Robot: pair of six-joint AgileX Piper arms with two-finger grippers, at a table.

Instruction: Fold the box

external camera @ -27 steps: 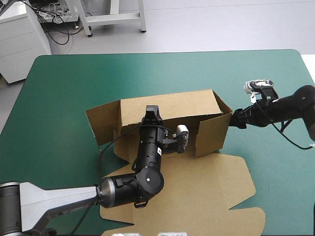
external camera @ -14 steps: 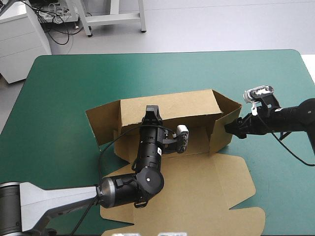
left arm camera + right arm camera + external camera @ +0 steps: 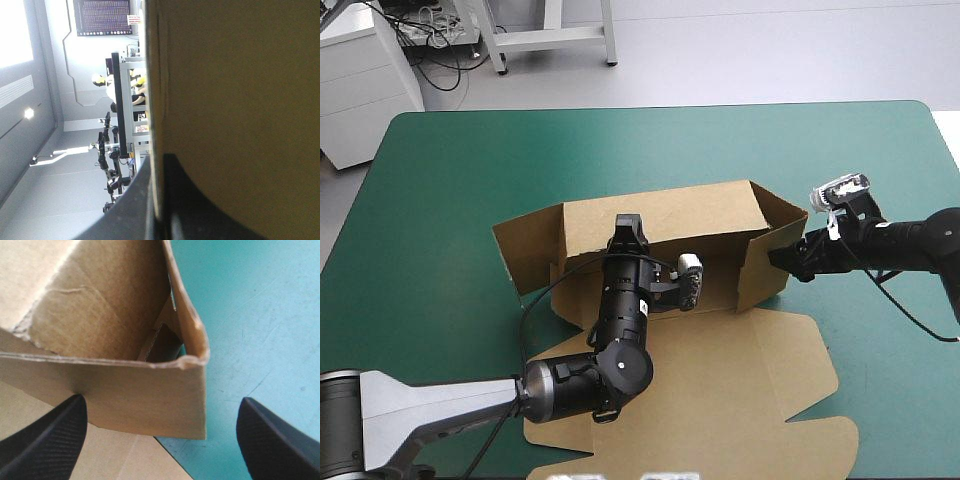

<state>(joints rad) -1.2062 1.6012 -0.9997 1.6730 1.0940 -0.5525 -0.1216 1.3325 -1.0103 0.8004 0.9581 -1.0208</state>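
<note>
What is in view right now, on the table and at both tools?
box: one, brown, mid-table; back wall and right end wall raised, lid flat toward the near edge.
table cover: one, teal-green, under everything.
left tool: one, black, shut on the top edge of the box's back wall.
right tool: one, black, open, at the box's right end wall, with that wall's corner just ahead between its fingers.
</note>
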